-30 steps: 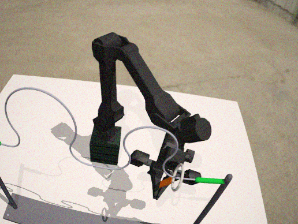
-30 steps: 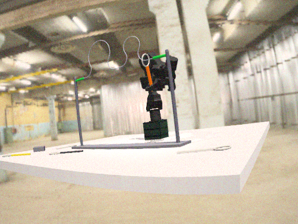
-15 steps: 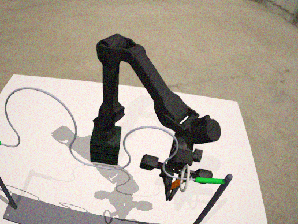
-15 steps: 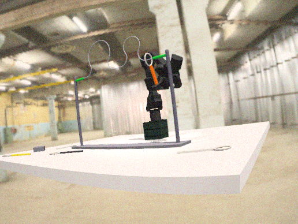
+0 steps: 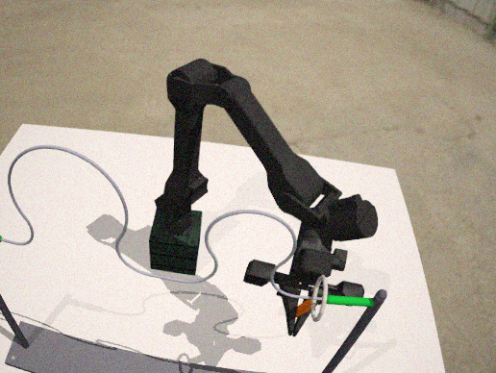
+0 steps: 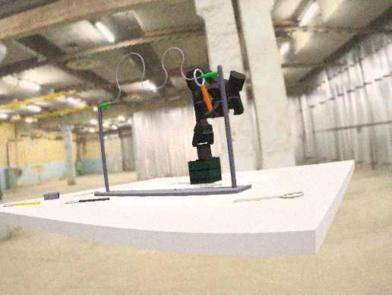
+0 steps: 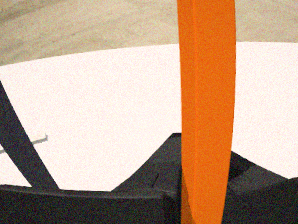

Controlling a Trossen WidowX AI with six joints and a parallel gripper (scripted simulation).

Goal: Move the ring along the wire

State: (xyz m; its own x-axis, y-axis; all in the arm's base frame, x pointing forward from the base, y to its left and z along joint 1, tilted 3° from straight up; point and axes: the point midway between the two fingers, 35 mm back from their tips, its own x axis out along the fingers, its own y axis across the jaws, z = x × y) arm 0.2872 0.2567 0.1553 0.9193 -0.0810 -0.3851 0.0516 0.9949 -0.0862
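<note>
The arm [image 5: 269, 135] [image 6: 203, 131] is reaching over the desk [image 5: 384, 192] [image 6: 190, 220] [image 7: 100, 100], its bulky wrist sitting close to the wire; too wide a turn could be bringing its casing against the thin grey part [image 5: 247, 211] [image 6: 175, 48], likely the gravest risk. The nearby post [image 5: 357, 332] [image 6: 227, 129] [image 7: 20, 145] is standing just beyond the green part [image 5: 351, 301] [image 6: 210, 75]; brushing it is breaking no rule, though a hard push could be twisting the grip. The hand [image 5: 292, 333] [image 6: 210, 113] [image 7: 184, 141] is standing nearly closed, its fingers gripping the orange handle [image 5: 304, 308] [image 6: 206, 96] [image 7: 207, 90]. The handle is slanting below the wire, so a sudden tilt could be sending its upper end into the grey. The ring [image 5: 325, 293] [image 6: 194, 77] is encircling the wire around the inner end of that green part, where grey is beginning. Whether it is touching, the pictures are not showing. Poor centring could be causing contact on the grey; opening the fingers here could be letting the ring drop onto it.
</note>
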